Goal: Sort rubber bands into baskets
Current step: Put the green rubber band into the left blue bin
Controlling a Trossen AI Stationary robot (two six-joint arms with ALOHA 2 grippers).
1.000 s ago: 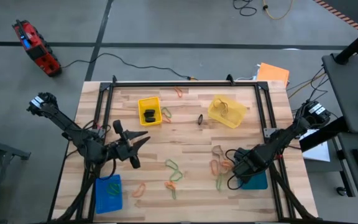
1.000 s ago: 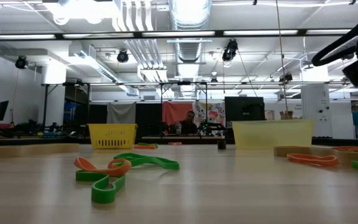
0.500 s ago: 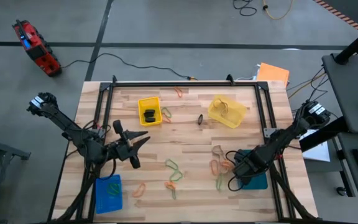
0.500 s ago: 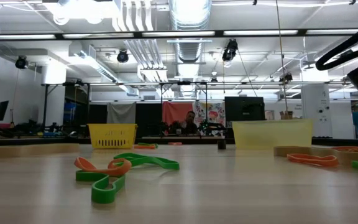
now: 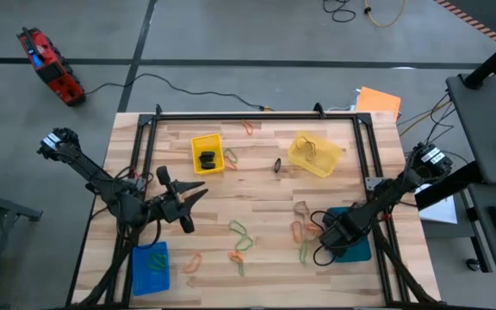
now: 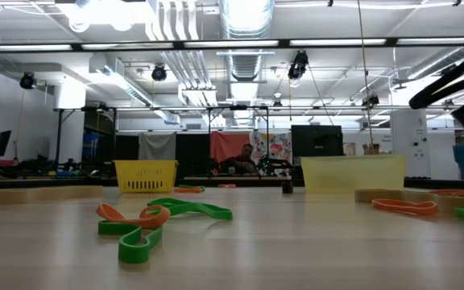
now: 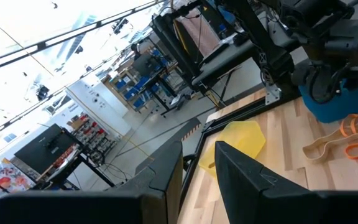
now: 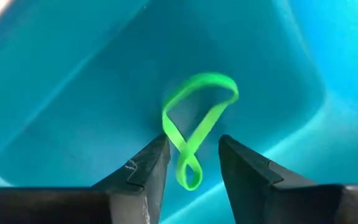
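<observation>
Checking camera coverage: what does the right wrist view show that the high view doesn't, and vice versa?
Right wrist only: a twisted green rubber band lying inside the teal basket, just beyond the right gripper, whose fingers stand apart.
High only: the left gripper waiting over the table's left side, the bright yellow basket, the pale yellow basket, the blue basket and loose bands on the wood.
Both: the teal basket and the right gripper over it.

My two arms (image 5: 102,181) are dark, thin and jointed, trailing black cables; behind each claw, my fingers (image 8: 138,174) are black, wedge-shaped, with scuffed edges.
</observation>
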